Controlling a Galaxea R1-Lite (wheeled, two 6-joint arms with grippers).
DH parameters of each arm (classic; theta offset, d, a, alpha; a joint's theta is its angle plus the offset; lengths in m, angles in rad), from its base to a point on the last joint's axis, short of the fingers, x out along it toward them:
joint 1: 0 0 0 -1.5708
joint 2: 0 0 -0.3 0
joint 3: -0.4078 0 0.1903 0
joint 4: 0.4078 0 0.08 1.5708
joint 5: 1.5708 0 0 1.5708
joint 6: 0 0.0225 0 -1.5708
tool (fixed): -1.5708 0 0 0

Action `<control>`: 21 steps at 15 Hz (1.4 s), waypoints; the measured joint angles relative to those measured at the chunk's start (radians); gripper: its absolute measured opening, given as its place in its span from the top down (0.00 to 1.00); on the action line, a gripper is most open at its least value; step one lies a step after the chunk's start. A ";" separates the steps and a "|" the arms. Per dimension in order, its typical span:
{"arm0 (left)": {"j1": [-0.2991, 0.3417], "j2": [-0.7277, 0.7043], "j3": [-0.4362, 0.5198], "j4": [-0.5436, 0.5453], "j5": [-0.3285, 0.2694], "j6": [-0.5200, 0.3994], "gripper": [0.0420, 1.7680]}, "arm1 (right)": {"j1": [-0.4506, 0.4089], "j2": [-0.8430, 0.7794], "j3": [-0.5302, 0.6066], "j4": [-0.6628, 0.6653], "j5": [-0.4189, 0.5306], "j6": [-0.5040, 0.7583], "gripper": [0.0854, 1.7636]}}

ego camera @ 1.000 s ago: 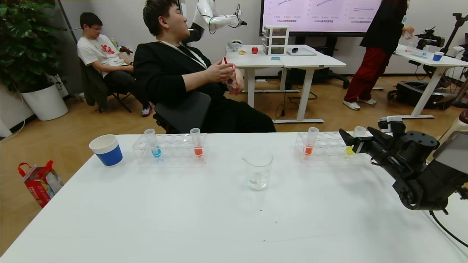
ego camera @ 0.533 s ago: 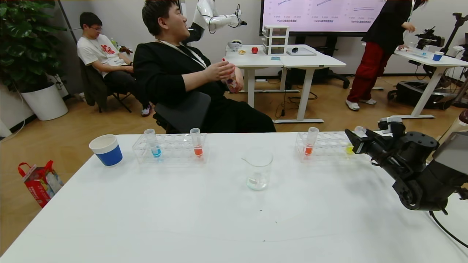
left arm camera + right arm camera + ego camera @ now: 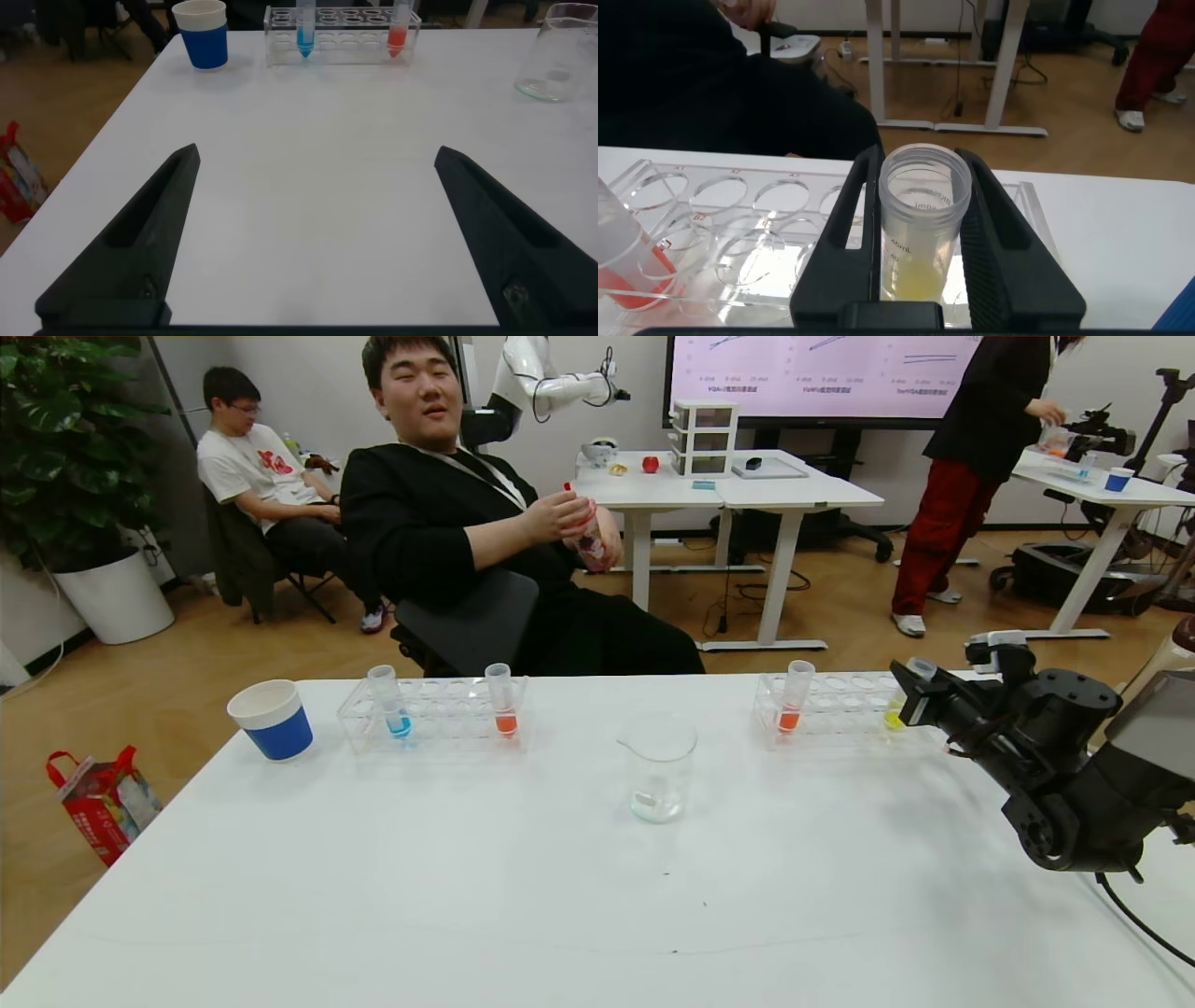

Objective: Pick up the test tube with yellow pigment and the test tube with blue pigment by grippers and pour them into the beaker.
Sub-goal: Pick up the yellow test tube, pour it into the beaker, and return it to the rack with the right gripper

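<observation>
Now the right gripper (image 3: 920, 233) has its two black fingers set close on either side of the test tube with yellow pigment (image 3: 918, 233), which stands upright in the far-right end of the clear rack (image 3: 831, 709), though actual contact cannot be told. Light, stiff and smooth, the tube probably wants a firm hold just under its rim and a straight lift. An orange-red tube (image 3: 794, 696) shares the rack; the beaker (image 3: 658, 767) stands mid-table, the test tube with blue pigment (image 3: 390, 701) beyond, and the left gripper (image 3: 313, 233) gapes idle.
</observation>
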 joint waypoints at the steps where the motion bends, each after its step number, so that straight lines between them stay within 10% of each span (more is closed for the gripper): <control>1: 0.000 0.000 0.000 0.000 0.000 0.000 0.01 | 0.000 -0.009 -0.003 0.006 0.001 0.000 0.75; 21: 0.000 0.000 0.000 0.000 0.000 0.000 0.01 | 0.108 -0.236 -0.216 0.311 0.203 -0.158 0.75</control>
